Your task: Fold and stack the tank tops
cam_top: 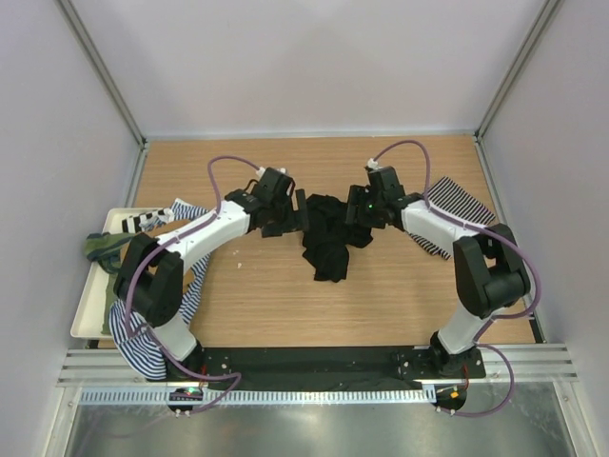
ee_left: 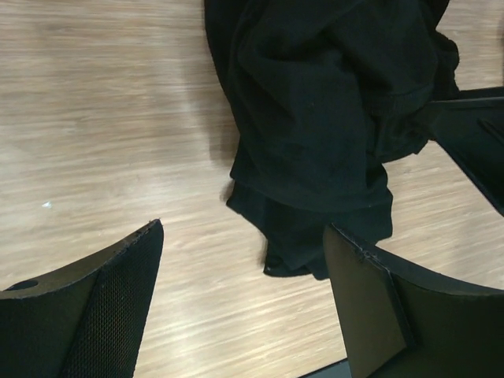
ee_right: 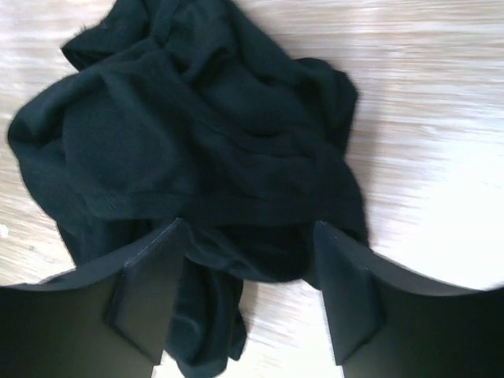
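A plain black tank top (cam_top: 328,243) lies crumpled in a heap at the middle of the wooden table. My left gripper (cam_top: 291,217) hovers at its left edge, open. In the left wrist view bare wood and the lower end of the black top lie between the fingers of the left gripper (ee_left: 244,252), and the rest of the top (ee_left: 315,118) sits just beyond them. My right gripper (cam_top: 358,211) is at the heap's right side, also open. In the right wrist view the jaws of the right gripper (ee_right: 248,236) stand wide over a fold of the black top (ee_right: 197,142). A finely black-and-white striped tank top (cam_top: 459,202) lies under the right arm.
A white tray (cam_top: 86,319) sits at the left table edge. A green top (cam_top: 98,246) lies on it, and a blue-and-white striped top (cam_top: 133,345) drapes over it under the left arm. Grey walls close in the table on three sides.
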Controlling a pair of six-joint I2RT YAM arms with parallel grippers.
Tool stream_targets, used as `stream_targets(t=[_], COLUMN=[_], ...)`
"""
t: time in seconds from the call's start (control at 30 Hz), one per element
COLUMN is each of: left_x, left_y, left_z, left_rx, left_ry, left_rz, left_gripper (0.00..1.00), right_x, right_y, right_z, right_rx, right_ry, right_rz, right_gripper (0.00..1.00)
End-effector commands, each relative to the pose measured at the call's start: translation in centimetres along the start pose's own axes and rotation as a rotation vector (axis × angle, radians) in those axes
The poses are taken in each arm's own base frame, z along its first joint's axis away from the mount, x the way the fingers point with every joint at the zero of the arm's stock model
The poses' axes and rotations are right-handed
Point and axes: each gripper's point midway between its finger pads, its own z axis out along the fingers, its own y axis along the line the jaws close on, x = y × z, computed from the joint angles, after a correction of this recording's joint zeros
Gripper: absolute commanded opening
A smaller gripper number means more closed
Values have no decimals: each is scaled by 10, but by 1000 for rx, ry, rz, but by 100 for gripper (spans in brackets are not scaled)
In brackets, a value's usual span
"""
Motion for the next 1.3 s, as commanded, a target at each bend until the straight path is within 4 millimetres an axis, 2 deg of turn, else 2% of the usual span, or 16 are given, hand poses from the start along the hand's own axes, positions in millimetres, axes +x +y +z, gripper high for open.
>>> stream_targets(t=[0.0,0.1,0.13,0.2,0.43,0.57,0.63,0.67,0.73,0.77,0.87,0.9,1.03,1.17,1.23,1.27], left_x=[-17,-19,-18,-20,-26,-28,-25,-26,-28,-28,-45,-57,-67,-76,-71,-72], left_y=[-27,-35,-35,-40,-55,-55,-55,-58,-59,-53,-41,-43,-24,-19,-26,-29], left_z=[7,14,18,23,49,68,79,81,78,75,36,11,-47,-144,-174,-204], left_rx=[131,182,183,208,249,231,235,248,248,231,168,167,59,19,37,60], left_ry=[-71,-86,-83,-89,-77,-62,-44,-44,-56,-63,-160,-212,-283,-422,-452,-486], left_rz=[18,24,27,28,13,2,-1,4,18,37,84,97,150,191,231,236], left_gripper=[83,83,83,83,79,70,59,40,21,0,0,0,0,0,0,0], right_x=[-13,-12,-13,-24,-47,-55,-61,-66,-74,-83,-91,-92,-96,-98,-100,-102], right_y=[9,7,8,16,34,40,41,46,38,37,29,25,27,42,57,63], right_z=[11,11,7,-11,-74,-100,-111,-120,-130,-139,-157,-163,-192,-225,-248,-258], right_rx=[29,57,58,30,-35,-57,-63,-77,-22,-5,59,82,66,-25,-111,-146], right_ry=[-16,-6,-11,-65,-212,-272,-306,-331,-370,-398,-432,-443,-504,-569,-613,-632], right_rz=[-42,-50,-53,-62,-95,-102,-98,-100,-87,-80,-73,-64,-58,-68,-84,-91], right_gripper=[65,34,15,4,1,1,1,1,1,1,1,1,1,1,1,1])
